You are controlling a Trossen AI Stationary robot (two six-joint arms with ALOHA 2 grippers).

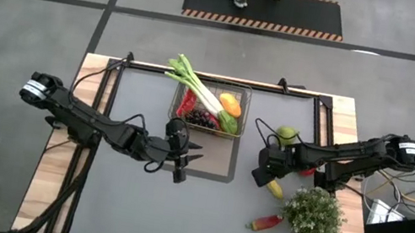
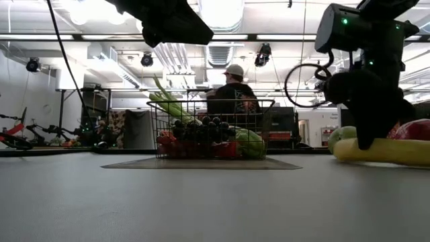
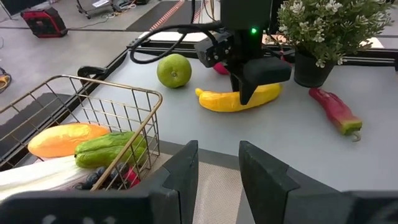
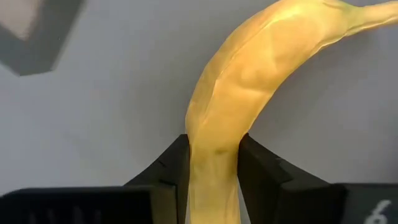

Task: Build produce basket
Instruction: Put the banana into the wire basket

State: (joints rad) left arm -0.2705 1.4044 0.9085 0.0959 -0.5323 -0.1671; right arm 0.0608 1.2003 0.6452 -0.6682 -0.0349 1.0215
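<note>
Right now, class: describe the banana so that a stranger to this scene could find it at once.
Start at the wire basket at the table's far edge, then move toward the leafy plant on the right arm's side. Between them the right gripper pinches the banana. It is the only long, curved yellow piece, unlike the round green fruit beside it.

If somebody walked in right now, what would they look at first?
Probably the right gripper, its fingers closed on the yellow banana on the table's right side. Next, the wire basket at the back middle, already packed with a leek and other produce. The left gripper hangs in front of it.
</note>
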